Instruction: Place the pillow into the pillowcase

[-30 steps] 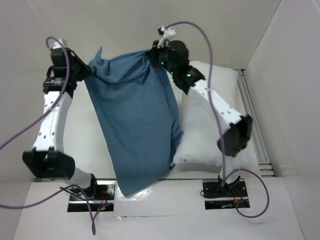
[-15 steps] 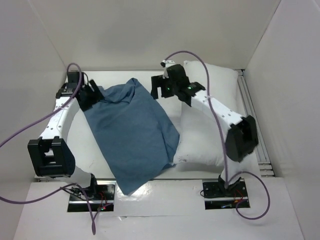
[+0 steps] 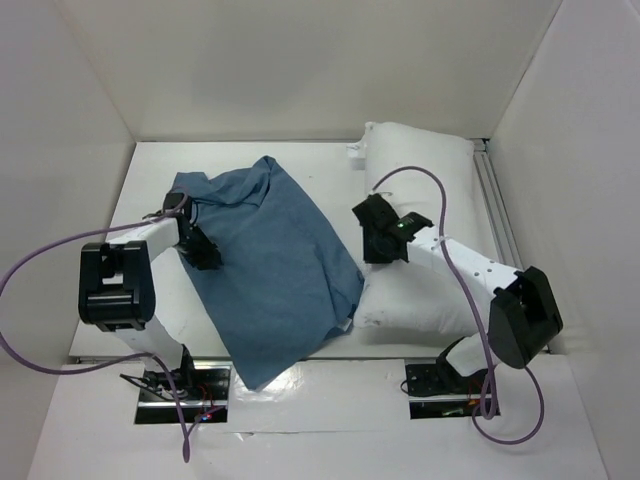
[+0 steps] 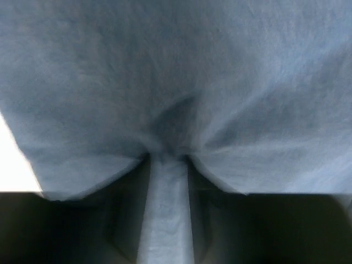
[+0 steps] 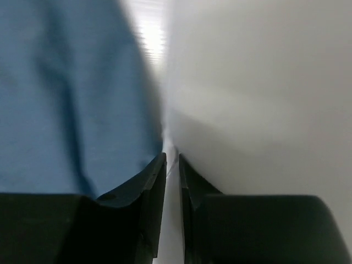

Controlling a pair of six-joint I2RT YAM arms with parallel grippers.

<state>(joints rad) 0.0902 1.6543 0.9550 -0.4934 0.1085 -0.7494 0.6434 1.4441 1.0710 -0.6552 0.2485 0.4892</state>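
The blue pillowcase (image 3: 270, 270) lies flat and wrinkled across the middle of the table, its near end hanging over the front edge. The white pillow (image 3: 430, 190) lies at the right, its left edge against the cloth's right side. My left gripper (image 3: 207, 258) is down on the pillowcase's left edge. In the left wrist view a ridge of pillowcase (image 4: 176, 71) is puckered between its jaws (image 4: 168, 159). My right gripper (image 3: 372, 245) sits where cloth meets pillow. Its jaws (image 5: 172, 157) are nearly together on white fabric, with pillowcase (image 5: 66, 99) left and pillow (image 5: 258, 99) right.
White walls close in the table (image 3: 150, 165) on the left, back and right. A metal rail (image 3: 500, 225) runs along the right side beside the pillow. Purple cables (image 3: 40, 265) loop off both arms. The arm bases (image 3: 445, 380) stand at the near edge.
Both grippers let go of the pillowcase's top corners and it dropped flat. Both arms came down and nearer; the left closed on the cloth's left edge, the right at the pillow's left edge.
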